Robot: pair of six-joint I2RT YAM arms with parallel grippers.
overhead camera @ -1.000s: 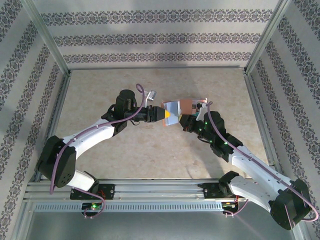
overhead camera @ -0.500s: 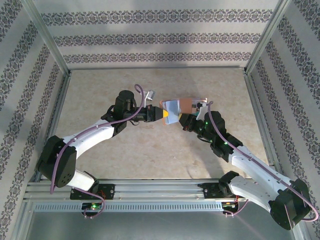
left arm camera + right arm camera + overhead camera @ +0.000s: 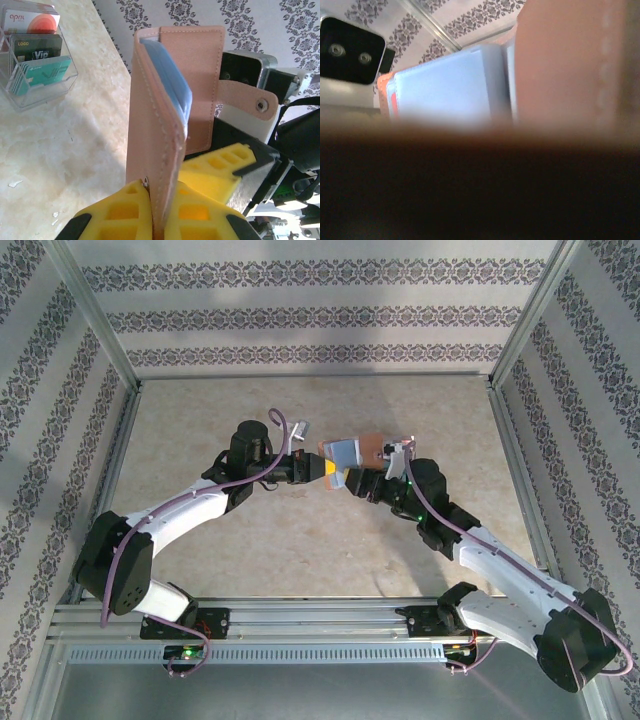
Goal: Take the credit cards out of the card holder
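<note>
Clear rack [image 3: 46,93] with credit cards [image 3: 37,48]; card holder [image 3: 152,135] in clenched left hand [image 3: 159,202]; state of right hand [image 3: 354,483] unclear.

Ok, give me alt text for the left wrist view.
The left gripper, yellow-fingered, is shut on the lower edge of the pink card holder, held upright and part open with a blue-grey pocket showing inside. Top left, a clear stand on the table holds orange-red, dark and teal cards.

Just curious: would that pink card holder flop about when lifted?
Probably fairly stiff: the card holder stands upright with the left hand pinching one edge. Its thin snap tab may flap. Likely light, being so slim.
</note>
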